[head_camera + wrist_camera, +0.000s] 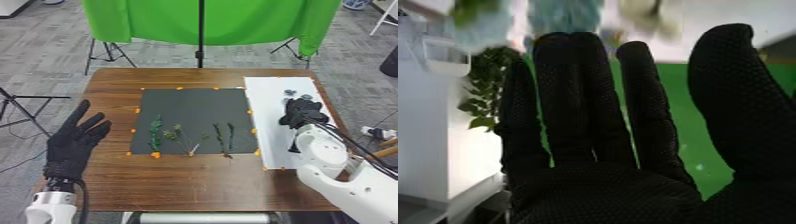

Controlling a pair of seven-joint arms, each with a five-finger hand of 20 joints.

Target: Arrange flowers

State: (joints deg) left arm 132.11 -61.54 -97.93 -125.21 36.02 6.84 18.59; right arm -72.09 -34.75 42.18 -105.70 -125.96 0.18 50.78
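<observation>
1. Clock set on the dark mat [197,110], 12 away from the robot.
2. Leafy stem [156,131] lies on the mat at 8 o'clock.
3. Sprigs [181,138], small-headed, at 7, their ends close together.
4. Two slim stems [219,138] at about 5, side by side.
5. White sheet [275,125] beside the mat at 3. Three small grey-blue blooms [290,92] on it, just off the right hand [303,111], at that hand's 12.
6. Right hand above the sheet: fingers [651,100] straight, thumb spread wide, gripping nothing. Contact with sheet: cannot tell.
7. Left hand [71,145] at the table's [178,185] 9 o'clock edge, fingers open, well apart from the stems.
</observation>
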